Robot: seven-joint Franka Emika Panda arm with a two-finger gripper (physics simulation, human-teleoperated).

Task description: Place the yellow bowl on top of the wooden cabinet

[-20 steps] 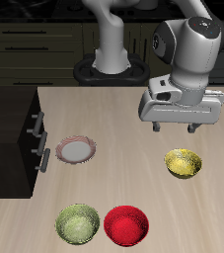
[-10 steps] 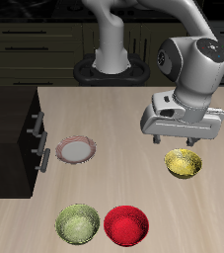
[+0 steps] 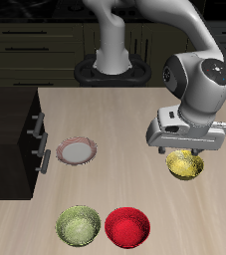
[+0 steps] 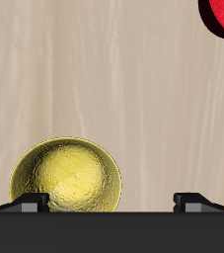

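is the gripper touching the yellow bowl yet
Cannot tell. The wrist view shows the gripper fingertips at the yellow bowl rim; neither view plainly shows contact or gap.

The robot arm (image 3: 189, 70) is built of smooth, rounded segments in pale silver-grey, with a glossy finish that catches soft highlights. A band of darker grey marks the joint on the bulky wrist housing, whose round end cap faces outward. Behind it a thick light-grey column rises from a round black base plate (image 3: 113, 70). Below the wrist housing sits a flat, boxy hand block in lighter grey, wider than it is tall. The gripper (image 3: 184, 149) ends in two short dark fingers (image 4: 29, 202), black and blocky with squared tips in the wrist view. No cables or screws can be made out.
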